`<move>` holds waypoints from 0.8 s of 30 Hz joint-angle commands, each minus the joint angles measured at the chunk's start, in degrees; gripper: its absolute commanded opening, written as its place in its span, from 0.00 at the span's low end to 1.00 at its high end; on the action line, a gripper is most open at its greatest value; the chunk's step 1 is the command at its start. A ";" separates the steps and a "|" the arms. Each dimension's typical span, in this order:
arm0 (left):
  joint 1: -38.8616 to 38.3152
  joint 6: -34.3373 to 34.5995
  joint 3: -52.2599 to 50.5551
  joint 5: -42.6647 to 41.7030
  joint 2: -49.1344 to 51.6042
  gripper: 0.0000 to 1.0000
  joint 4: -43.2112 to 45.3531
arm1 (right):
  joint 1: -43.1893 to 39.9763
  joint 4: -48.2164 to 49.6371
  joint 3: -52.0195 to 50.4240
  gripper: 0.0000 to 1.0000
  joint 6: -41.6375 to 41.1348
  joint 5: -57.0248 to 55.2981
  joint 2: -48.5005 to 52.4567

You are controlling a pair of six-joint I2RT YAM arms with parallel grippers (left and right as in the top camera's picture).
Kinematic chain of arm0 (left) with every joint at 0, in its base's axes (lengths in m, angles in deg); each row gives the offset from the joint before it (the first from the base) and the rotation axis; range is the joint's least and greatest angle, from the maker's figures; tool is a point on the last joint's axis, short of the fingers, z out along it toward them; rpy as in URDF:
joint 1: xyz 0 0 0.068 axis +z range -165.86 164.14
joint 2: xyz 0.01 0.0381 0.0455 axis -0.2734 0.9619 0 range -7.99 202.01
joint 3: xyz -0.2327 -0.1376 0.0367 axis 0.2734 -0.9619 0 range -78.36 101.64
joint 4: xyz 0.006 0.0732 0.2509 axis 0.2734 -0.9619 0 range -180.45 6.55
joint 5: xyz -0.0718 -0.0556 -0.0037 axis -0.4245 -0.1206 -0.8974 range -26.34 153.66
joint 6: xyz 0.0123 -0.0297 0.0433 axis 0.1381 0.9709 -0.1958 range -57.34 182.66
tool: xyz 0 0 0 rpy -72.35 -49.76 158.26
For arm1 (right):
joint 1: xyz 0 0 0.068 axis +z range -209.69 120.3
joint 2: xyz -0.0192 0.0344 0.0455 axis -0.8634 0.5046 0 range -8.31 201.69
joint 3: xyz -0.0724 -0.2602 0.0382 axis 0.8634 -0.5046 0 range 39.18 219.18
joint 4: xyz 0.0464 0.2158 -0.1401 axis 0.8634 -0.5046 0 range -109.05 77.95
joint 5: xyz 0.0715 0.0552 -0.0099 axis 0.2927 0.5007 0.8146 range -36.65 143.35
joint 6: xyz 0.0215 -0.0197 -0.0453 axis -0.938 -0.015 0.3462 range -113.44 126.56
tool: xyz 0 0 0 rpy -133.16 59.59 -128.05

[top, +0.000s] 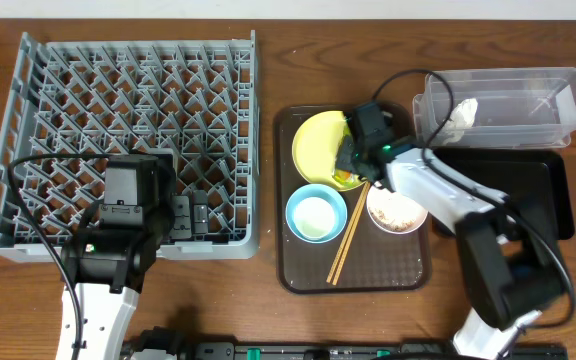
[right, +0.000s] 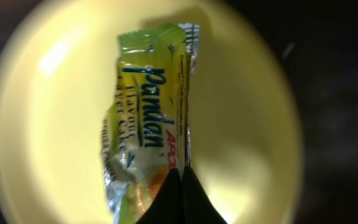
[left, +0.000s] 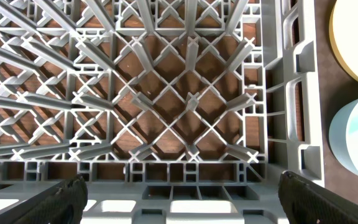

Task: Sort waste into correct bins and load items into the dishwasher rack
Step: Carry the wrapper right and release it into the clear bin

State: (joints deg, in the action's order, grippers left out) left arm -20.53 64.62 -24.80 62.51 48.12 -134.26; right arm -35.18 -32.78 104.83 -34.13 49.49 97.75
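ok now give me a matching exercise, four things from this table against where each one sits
Things:
1. crumpled green-yellow snack wrapper
2. pair of wooden chopsticks
3. shallow black rectangular tray
4. large grey plastic pegged rack

Places:
a. left of the brown serving tray
b. on the round yellow plate
c. beside the clear plastic tub, on the right
d. between the light blue bowl and the pinkish-white bowl

Pairs: 1-b, 2-d, 3-c, 4-a
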 commanded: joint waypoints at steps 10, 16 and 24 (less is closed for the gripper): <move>-0.24 0.94 1.14 0.11 0.00 1.00 -0.11 | -19.74 2.05 2.29 0.01 7.58 -4.35 -18.93; -0.24 0.94 1.14 0.11 0.00 1.00 -0.09 | -26.53 5.77 2.27 0.19 6.91 -4.20 -16.76; -0.24 0.94 1.14 0.11 0.00 1.00 -0.11 | -27.61 9.79 2.27 0.67 9.99 -1.36 -14.62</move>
State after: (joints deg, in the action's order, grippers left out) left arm -20.53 64.62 -24.80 62.51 48.12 -134.26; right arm -62.57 -23.29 106.95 -26.46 46.21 82.80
